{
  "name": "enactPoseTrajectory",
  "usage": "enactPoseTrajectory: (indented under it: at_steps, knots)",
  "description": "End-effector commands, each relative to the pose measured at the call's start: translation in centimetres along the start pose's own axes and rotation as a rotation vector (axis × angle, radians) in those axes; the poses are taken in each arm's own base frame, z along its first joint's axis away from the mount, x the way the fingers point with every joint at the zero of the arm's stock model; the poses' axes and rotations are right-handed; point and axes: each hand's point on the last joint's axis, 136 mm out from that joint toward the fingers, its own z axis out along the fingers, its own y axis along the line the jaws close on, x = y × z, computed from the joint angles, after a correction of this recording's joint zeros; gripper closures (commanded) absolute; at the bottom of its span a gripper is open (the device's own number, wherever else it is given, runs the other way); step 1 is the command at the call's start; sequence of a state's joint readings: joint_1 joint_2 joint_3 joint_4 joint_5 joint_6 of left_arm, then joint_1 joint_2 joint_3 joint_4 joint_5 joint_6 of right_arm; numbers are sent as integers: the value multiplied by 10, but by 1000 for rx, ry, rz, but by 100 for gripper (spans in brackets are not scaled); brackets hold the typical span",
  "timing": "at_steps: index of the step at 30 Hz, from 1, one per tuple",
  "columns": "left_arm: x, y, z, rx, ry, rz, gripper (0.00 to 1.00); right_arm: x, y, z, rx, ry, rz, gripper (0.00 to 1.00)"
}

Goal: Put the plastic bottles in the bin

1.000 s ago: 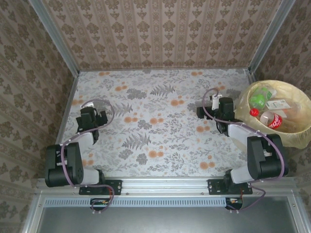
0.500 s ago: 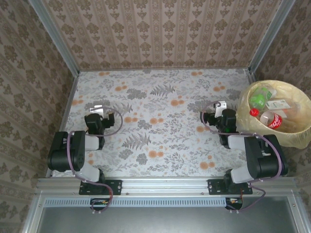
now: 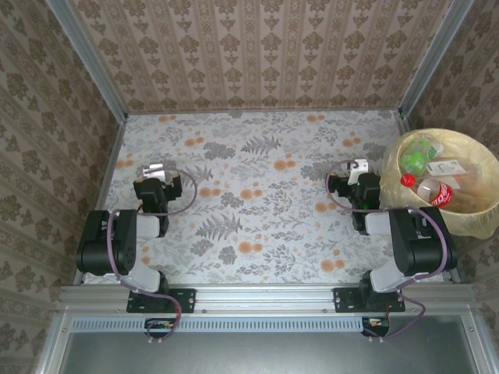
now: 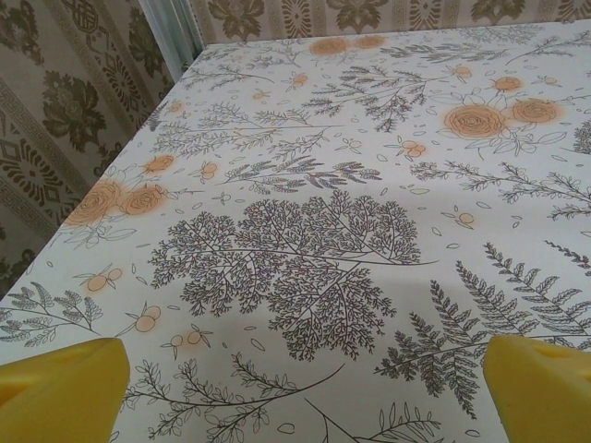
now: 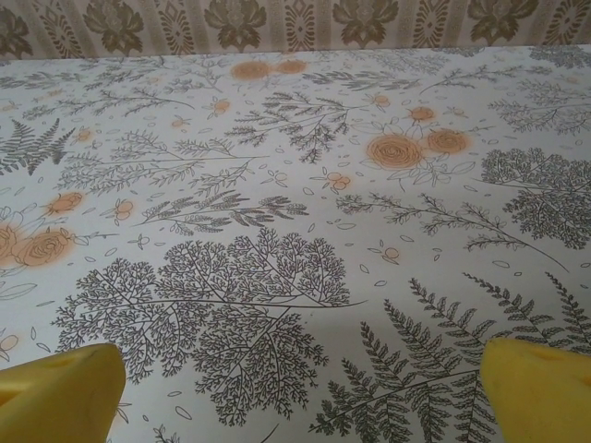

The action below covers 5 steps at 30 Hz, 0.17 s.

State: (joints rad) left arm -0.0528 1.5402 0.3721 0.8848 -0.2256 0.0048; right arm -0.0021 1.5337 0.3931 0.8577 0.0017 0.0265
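The bin (image 3: 477,220), lined with a pale yellow bag, stands off the table's right edge. Several plastic bottles lie inside it: a green-labelled one (image 3: 416,160), a red-labelled one (image 3: 439,193) and a clear one (image 3: 454,167). My left gripper (image 3: 156,174) hovers low over the table's left side, and in the left wrist view this gripper (image 4: 305,397) is open, its yellow fingertips (image 4: 65,388) far apart over bare cloth. My right gripper (image 3: 355,173) sits just left of the bin. In the right wrist view that gripper (image 5: 300,392) is open too, nothing between its fingertips (image 5: 540,383).
The table (image 3: 257,195) is covered in a floral cloth with orange roses and grey ferns. Wallpapered walls close in the back and both sides, with metal posts (image 3: 86,54) at the corners. An aluminium rail (image 3: 265,296) runs along the near edge.
Both arms have shifted only slightly, each gripper moving a little to the right and turning a little. The bottles in the bin have not moved.
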Motion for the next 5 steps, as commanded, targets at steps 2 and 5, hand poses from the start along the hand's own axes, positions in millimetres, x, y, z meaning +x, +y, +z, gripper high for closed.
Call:
enactPoseTrajectory:
  at_steps: [2, 5]
  knots:
    - [-10, 0, 2, -9, -25, 8, 0, -8, -3, 2, 21, -24, 11, 0]
    - [-10, 0, 1, -8, -28, 9, 0, -8, -3, 1, 21, -26, 11, 0]
